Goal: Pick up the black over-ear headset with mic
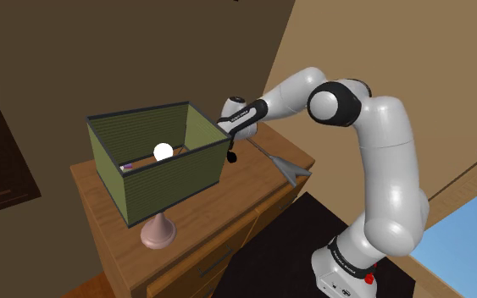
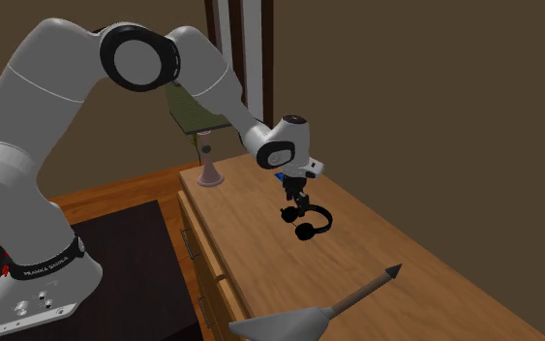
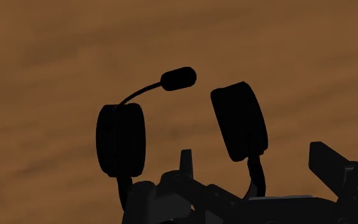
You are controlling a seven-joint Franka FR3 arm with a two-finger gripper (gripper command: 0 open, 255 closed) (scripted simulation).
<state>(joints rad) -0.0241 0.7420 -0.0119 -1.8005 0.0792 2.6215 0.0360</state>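
a: so what did the headset actually look like?

b: all black. it had two chunky oval ear cups and a thin boom curving off one cup to a fat little mic. it lay flat on the wood right under the gripper, band to one side and cups to the other, roughly mid-way along the dresser top.

a: and the surroundings?

b: a warm brown wooden dresser with drawers. in the second exterior view the nearest thing on top was a grey flat-headed tool with a wooden handle. past the headset stood a lamp with a square green shade and a pink foot. a plain brown wall ran behind all of it.

a: gripper?

b: the gripper pointed straight down and was open around the headband. the cups were resting on the wood.
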